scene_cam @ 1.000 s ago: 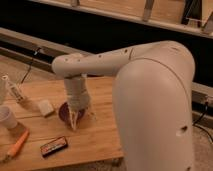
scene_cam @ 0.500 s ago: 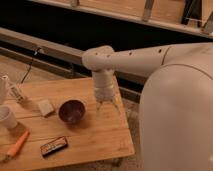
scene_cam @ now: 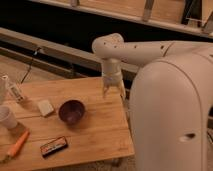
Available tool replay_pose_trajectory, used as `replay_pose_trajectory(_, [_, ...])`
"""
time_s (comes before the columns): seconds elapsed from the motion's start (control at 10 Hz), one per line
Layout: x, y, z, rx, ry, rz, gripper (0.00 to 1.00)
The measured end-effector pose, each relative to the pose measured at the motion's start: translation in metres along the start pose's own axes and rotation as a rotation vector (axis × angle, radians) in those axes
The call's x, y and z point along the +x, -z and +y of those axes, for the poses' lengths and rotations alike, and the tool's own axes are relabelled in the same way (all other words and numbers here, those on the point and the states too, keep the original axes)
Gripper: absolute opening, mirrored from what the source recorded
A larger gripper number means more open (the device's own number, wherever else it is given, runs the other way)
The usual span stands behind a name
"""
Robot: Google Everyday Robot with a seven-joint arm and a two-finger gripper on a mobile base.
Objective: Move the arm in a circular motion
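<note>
Moved since the earlier frames: arm (scene_cam: 150, 50) and gripper (scene_cam: 113, 93), swung rightward off the bowl (scene_cam: 71, 110) to the far right part of the table (scene_cam: 95, 142).

- Left of the fingers (scene_cam: 106, 92): cup (scene_cam: 6, 118), carrot (scene_cam: 18, 144), sponge (scene_cam: 45, 107), snack bar (scene_cam: 53, 146), bowl.
- Fingers: well apart, holding nothing (hanging above the tabletop).

Judgement: the sweep fits an arc of the circle, partway round.
</note>
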Motion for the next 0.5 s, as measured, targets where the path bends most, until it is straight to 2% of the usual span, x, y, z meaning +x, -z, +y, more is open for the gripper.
replay_pose_trajectory(0.3, [-0.042, 0.008, 0.044, 0.019, 0.048, -0.033, 0.65])
replay_pose_trajectory(0.4, [-0.056, 0.012, 0.074, 0.029, 0.091, -0.046, 0.65])
replay_pose_trajectory(0.5, [-0.061, 0.015, 0.093, 0.034, 0.124, -0.052, 0.65])
